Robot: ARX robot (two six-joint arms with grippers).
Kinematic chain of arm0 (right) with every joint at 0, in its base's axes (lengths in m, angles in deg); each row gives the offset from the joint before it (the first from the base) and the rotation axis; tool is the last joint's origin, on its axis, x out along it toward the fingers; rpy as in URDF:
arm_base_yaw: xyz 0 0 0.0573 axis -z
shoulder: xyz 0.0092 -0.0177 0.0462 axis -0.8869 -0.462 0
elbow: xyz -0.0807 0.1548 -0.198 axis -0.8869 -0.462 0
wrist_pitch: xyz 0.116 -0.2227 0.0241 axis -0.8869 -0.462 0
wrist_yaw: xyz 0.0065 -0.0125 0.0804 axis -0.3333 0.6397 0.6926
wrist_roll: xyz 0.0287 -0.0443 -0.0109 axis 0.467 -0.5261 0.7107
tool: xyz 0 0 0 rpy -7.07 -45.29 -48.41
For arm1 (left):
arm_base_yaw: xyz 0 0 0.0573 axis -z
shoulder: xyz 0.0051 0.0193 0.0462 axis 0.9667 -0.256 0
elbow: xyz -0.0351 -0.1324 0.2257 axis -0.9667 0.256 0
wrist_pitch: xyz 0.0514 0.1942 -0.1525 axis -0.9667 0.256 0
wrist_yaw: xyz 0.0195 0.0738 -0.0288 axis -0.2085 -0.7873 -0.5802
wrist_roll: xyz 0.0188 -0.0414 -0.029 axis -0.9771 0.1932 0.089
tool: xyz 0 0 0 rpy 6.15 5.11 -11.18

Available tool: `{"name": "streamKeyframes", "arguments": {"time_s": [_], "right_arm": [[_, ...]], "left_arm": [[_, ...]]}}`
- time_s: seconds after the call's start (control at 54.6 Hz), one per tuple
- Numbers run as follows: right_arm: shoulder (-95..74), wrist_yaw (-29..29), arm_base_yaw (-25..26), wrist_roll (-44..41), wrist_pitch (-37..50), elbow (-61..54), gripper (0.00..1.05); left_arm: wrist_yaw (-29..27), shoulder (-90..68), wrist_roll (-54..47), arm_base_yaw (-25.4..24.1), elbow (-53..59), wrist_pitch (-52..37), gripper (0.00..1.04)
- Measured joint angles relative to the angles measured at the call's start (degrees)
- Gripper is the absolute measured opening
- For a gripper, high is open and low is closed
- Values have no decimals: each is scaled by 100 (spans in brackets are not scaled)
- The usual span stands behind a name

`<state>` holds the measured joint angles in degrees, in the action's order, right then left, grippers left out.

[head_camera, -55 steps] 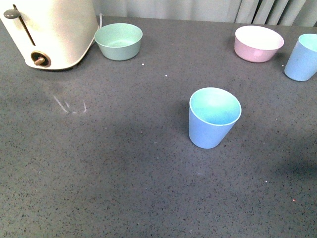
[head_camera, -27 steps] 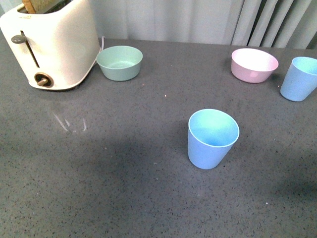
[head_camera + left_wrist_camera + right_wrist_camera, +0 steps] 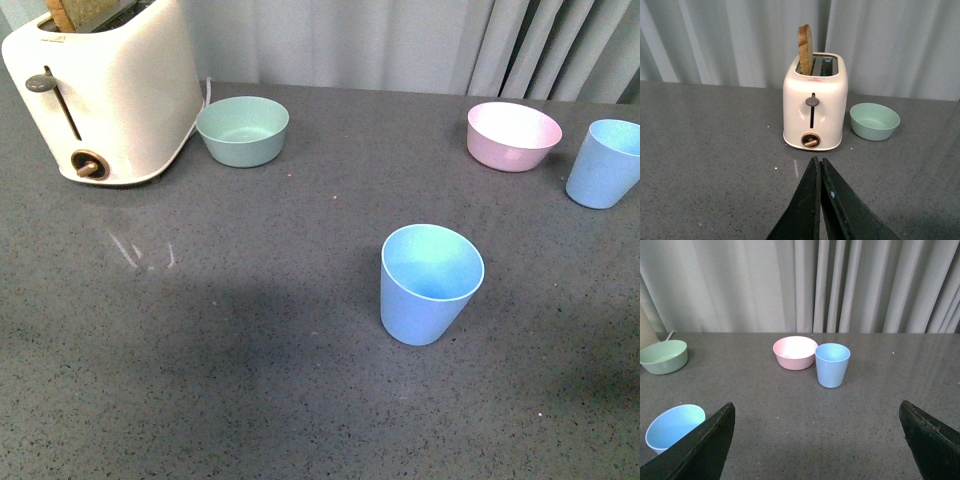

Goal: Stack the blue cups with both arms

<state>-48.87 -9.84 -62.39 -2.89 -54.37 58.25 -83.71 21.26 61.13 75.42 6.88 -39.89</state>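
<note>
The near blue cup [image 3: 430, 285] and far blue cup [image 3: 605, 165] stood apart, upright. The left pincer [image 3: 819, 162] was together; the right pincer [image 3: 817, 407] gaped, presumably to admit the far blue cup.

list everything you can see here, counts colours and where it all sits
blue cups: 2, light blue; near cup upright mid-table, far cup upright at the right edge of the front view
pink bowl: 1, pink, back right, just left of the far cup
green bowl: 1, pale green, back left, beside the toaster
toaster: 1, cream white, back left corner
bread slice: 1, brown, standing in a toaster slot
table: 1, dark speckled grey, under everything
curtain: pale grey, behind the table
left gripper: 1, black, shut, empty, facing the toaster
right gripper: 1, black, open wide, empty, facing the far cup
</note>
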Motion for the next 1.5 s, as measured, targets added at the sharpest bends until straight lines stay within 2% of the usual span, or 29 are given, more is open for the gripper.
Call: {"name": "streamKeyframes", "arguments": {"time_s": [0.532, 1.063, 1.191, 1.43, 1.503], "right_arm": [[0, -2, 0, 0, 0, 0, 96], [0, -2, 0, 0, 0, 0, 96], [0, -2, 0, 0, 0, 0, 96], [0, -2, 0, 0, 0, 0, 96], [0, -2, 0, 0, 0, -2, 96]], "left_arm": [[-2, 1858, 2, 0, 4, 1735, 2], [-2, 2719, 2, 0, 4, 2597, 2], [0, 3521, 0, -2, 2, 3556, 2], [-2, 3698, 0, -2, 2, 3624, 2], [-2, 3698, 2, -2, 2, 3624, 16]]}}
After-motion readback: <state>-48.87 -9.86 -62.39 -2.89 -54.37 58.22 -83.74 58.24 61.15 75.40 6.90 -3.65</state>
